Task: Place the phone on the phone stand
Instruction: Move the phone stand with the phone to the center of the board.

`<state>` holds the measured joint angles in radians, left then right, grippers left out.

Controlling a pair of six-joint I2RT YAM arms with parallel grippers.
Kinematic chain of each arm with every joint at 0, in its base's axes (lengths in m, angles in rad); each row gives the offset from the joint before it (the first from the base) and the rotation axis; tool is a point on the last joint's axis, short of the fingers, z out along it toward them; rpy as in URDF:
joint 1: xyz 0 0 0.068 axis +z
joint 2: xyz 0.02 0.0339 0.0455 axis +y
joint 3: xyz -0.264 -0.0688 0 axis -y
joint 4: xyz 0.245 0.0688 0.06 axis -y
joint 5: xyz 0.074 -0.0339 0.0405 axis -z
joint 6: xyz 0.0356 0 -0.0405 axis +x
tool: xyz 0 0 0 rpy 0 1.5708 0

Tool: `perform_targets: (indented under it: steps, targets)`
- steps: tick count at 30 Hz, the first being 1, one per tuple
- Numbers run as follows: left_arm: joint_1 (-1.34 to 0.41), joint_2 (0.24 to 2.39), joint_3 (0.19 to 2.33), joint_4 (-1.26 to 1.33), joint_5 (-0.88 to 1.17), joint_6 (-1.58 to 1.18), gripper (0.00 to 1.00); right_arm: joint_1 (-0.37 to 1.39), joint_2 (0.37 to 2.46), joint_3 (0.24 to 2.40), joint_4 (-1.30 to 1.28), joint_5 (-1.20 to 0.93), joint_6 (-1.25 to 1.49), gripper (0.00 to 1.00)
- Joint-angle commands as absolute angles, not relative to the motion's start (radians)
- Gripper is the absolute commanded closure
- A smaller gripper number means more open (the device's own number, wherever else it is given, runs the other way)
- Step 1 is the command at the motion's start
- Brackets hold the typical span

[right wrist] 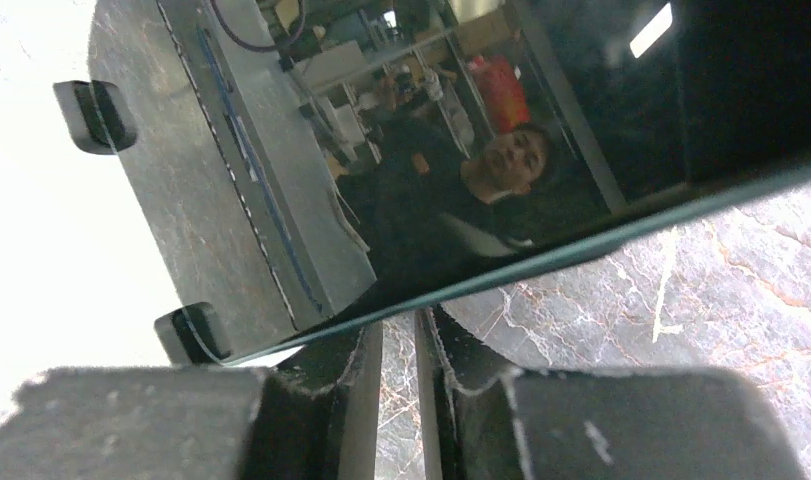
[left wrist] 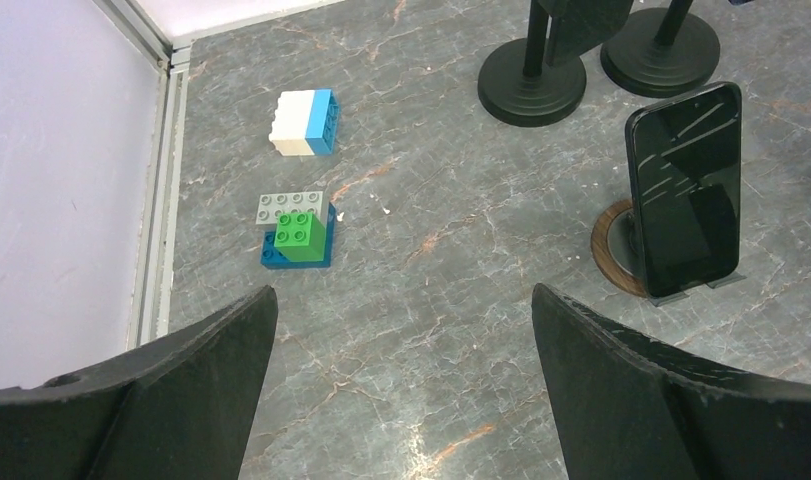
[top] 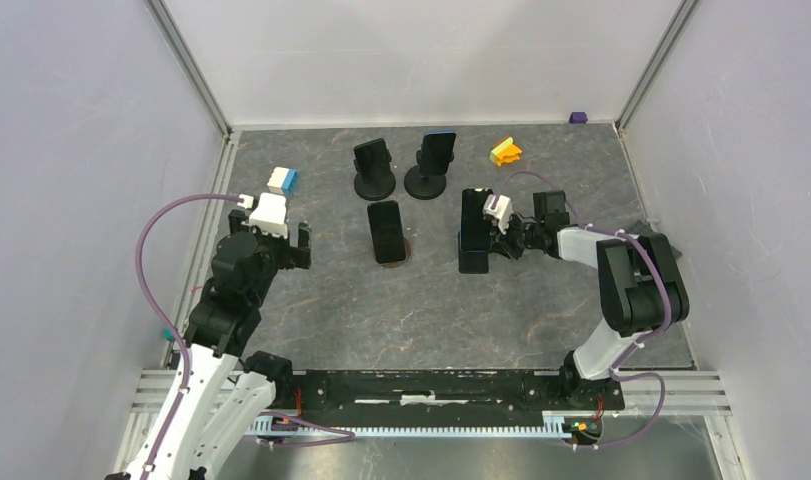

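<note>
Surface: grey marble-patterned tabletop point(top: 381, 320), veined with pale and rust lines.
Room: plain pale walls point(top: 81, 150) on three sides, edged with aluminium rails.
Task thing: black glossy phone point(top: 471, 235), right of centre on the table and leaning on a black stand beside the right gripper point(top: 491, 228).
Stands: first black round-based stand point(top: 374, 183) and second black round-based stand point(top: 428, 182), side by side at the back. In front of them a second dark phone point(top: 386, 230) leans upright on a brown disc-based stand point(left wrist: 606, 250).
Left gripper point(left wrist: 403, 292): released, fingers spread wide over bare table and touching nothing.
Right gripper, wrist view: fingers drawn almost together, with a thin slit of marble between. The phone's long edge crosses their tips and is not between them.
Only the top view shows: yellow-orange block point(top: 505, 152); small purple block point(top: 578, 117) at the back wall.
Only the left wrist shows: grey, green and blue brick stack point(left wrist: 299, 235), near the white-and-blue brick point(left wrist: 306, 122).
Only the right wrist shows: room reflections in the phone's screen.
</note>
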<state>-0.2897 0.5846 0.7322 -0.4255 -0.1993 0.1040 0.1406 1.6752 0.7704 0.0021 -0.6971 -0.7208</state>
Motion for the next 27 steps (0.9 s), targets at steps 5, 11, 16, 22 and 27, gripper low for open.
perform_targets:
  steps: [5, 11, 16, 22, 27]
  targets:
    - [-0.275, 0.586, 0.78, -0.428, -0.182, 0.093, 0.0, 0.162, 1.722, 0.824, 0.003, -0.762, -0.664, 0.78]
    - [-0.27, 0.589, 0.786, -0.431, -0.172, 0.086, 0.0, 0.179, 1.749, 0.85, 0.002, -0.748, -0.654, 0.78]
    - [-0.265, 0.588, 0.791, -0.439, -0.167, 0.082, 0.0, 0.187, 1.775, 0.903, -0.037, -0.746, -0.648, 0.79]
    - [-0.263, 0.588, 0.792, -0.442, -0.163, 0.08, 0.0, 0.19, 1.827, 0.971, -0.08, -0.724, -0.629, 0.79]
    - [-0.264, 0.59, 0.794, -0.443, -0.157, 0.079, 0.0, 0.191, 1.861, 1.006, -0.114, -0.714, -0.626, 0.8]
